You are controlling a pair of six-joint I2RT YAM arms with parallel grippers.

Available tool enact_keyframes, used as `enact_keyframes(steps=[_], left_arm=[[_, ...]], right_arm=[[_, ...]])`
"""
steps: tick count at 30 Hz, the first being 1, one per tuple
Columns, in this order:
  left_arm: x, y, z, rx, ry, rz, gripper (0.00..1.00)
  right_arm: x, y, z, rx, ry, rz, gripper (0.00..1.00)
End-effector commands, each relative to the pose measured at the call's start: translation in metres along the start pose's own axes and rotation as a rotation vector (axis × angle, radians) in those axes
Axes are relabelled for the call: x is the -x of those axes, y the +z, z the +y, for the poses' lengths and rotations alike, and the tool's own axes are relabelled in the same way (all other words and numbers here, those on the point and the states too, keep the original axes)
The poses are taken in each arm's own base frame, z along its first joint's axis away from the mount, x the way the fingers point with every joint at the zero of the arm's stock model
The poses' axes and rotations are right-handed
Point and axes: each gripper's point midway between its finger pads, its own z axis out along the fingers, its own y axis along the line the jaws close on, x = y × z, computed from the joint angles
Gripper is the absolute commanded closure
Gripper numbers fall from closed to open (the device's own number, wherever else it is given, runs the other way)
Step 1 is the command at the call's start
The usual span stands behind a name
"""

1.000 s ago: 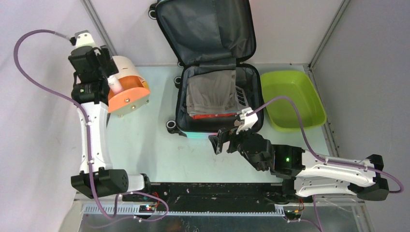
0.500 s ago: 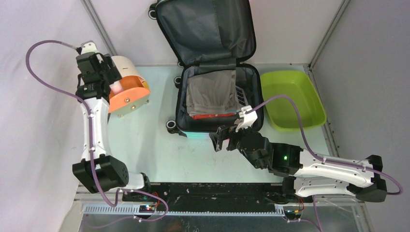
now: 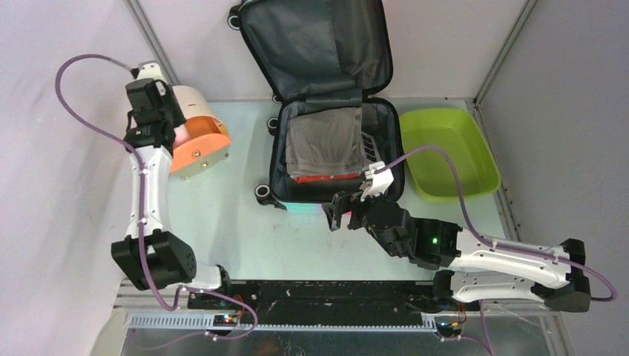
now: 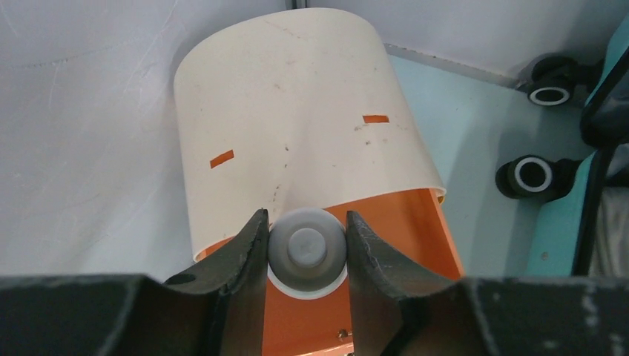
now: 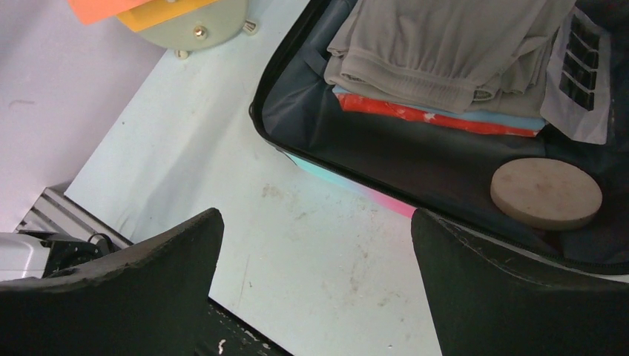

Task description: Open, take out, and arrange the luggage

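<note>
Right wrist: flat round disc (image 5: 547,193) in fabric-lined luggage (image 5: 415,148)

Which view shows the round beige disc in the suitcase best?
The right wrist view: the disc lies unobstructed in the suitcase. In the top view I cannot find it; the left wrist view misses it.

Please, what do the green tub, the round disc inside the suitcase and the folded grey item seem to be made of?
Green tub: probably moulded plastic, smooth with a slight sheen.
Round disc: perhaps stone or unglazed ceramic; it is matte, beige and faintly speckled, so I cannot be sure.
Folded grey item: soft fabric, shown by its limp folds and stitched hem.
</note>
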Motion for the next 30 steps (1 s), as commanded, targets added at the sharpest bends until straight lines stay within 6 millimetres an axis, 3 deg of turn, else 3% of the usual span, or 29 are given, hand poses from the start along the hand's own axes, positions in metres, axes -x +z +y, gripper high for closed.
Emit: enact_keyframes(steps=[1, 2, 7, 8, 10, 13, 21, 24, 27, 30], left_arm=[[0.018, -0.018, 0.004, 0.094, 0.217, -0.068, 0.82], [0.016, -0.018, -0.005, 0.091, 0.26, -0.066, 0.83], [0.011, -0.015, -0.013, 0.194, 0.471, -0.031, 0.85], [0.01, -0.014, -0.027, 0.177, 0.506, -0.033, 0.86], [0.008, -0.013, -0.031, 0.21, 0.578, -0.022, 0.88], [0.004, -0.009, -0.033, 0.242, 0.652, -0.01, 0.89], [-0.031, 0.002, -0.031, 0.267, 0.772, 0.06, 0.84], [-0.036, 0.006, -0.037, 0.242, 0.766, 0.063, 0.7], [-0.035, 0.005, -0.045, 0.221, 0.773, 0.074, 0.4], [-0.03, 0.0, -0.055, 0.189, 0.745, 0.067, 0.29]], right_arm=[[0.006, 0.002, -0.001, 0.004, 0.016, -0.022, 0.0], [0.006, 0.002, -0.001, 0.005, 0.017, -0.023, 0.0], [0.007, 0.0, -0.005, -0.004, 0.017, -0.021, 0.0], [0.006, 0.0, -0.006, -0.008, 0.016, -0.018, 0.0], [0.006, -0.001, -0.008, -0.012, 0.017, -0.02, 0.0], [0.007, -0.002, -0.011, -0.014, 0.024, -0.027, 0.01], [0.007, -0.002, -0.013, -0.013, 0.026, -0.025, 0.0], [0.007, -0.002, -0.012, -0.01, 0.029, -0.027, 0.01], [0.008, -0.002, -0.012, -0.009, 0.028, -0.028, 0.0], [0.009, -0.002, -0.012, -0.008, 0.032, -0.031, 0.01]])
